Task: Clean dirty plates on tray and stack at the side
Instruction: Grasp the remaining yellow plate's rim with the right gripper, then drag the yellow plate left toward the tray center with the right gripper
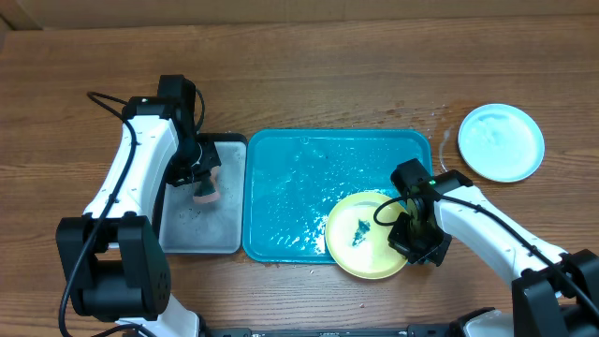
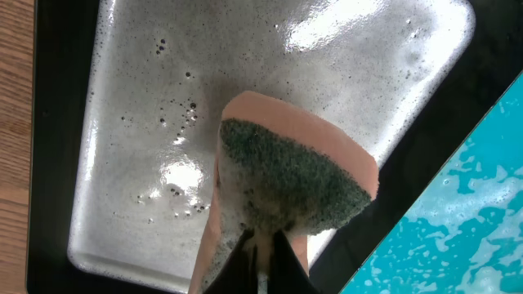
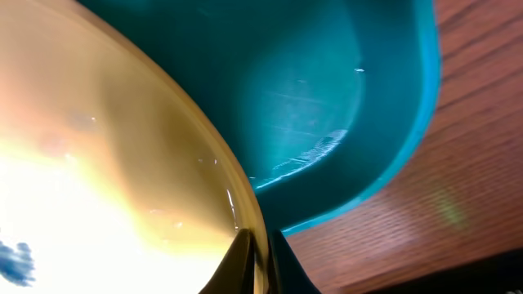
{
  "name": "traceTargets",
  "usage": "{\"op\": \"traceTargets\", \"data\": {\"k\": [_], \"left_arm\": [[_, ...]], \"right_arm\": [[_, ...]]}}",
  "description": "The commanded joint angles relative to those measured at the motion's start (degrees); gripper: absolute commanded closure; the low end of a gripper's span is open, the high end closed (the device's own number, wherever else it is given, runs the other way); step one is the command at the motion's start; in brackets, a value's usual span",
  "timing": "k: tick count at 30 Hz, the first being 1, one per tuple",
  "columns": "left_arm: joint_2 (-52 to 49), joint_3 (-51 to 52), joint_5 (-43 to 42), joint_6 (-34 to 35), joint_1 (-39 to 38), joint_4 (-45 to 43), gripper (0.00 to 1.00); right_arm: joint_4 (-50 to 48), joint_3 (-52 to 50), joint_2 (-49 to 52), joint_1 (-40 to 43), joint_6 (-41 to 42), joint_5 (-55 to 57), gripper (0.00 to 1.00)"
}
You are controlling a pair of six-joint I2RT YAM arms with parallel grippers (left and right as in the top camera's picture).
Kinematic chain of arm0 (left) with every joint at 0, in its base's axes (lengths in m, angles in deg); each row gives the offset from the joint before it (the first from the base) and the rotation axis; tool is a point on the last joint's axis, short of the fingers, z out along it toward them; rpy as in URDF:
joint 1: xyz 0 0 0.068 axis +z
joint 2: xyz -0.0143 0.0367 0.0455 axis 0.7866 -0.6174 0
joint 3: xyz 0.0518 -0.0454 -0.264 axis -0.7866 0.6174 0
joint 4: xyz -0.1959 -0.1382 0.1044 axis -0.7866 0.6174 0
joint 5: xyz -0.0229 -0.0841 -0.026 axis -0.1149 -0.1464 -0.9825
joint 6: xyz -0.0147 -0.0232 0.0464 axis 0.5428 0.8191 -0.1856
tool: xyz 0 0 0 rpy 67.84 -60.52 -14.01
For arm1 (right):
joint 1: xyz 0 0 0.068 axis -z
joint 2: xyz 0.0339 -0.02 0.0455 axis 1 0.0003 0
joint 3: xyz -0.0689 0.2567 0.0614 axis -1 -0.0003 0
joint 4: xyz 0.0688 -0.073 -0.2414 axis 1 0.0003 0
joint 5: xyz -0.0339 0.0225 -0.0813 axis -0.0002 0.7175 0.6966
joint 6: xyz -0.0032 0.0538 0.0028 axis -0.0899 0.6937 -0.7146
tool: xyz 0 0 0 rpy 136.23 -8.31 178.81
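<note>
1. Pinched by its rim in the right jaws, the yellow plate (image 3: 122,163) lies over the tray's (image 1: 299,168) near right corner; its blue smudge says unwashed.
2. Left jaws clamp the sponge (image 2: 294,175) at the grey tray (image 2: 122,163).
3. Blue plate (image 1: 503,141) sits alone on the table (image 1: 309,75), seemingly clean; no stack yet.
4. No writing readable.

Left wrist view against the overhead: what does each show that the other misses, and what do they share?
Only the left wrist: bubbles on the grey tray. Only the overhead: the smudged yellow-green plate, its rim pinched by the right gripper, and the light blue plate on the table. Both: the left gripper holding the sponge over the grey tray, beside the teal tray.
</note>
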Motion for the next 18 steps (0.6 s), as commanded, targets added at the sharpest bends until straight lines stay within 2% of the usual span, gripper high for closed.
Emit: {"op": "traceTargets", "data": {"k": [1, 11, 18], "left_arm": [[1.9, 0.2, -0.4, -1.3, -0.1, 0.0, 0.96], [1.9, 0.5, 1.8, -2.8, -0.1, -0.2, 0.96], [0.6, 3.5, 4.8, -2.8, -0.1, -2.3, 0.96]], "right_arm": [[-1.3, -0.8, 0.2, -0.3, 0.3, 1.4, 0.96], [-10.5, 1.0, 0.2, -0.2, -7.7, 4.2, 0.96], [-12.5, 5.5, 0.2, 2.9, -13.2, 4.4, 0.96]]}}
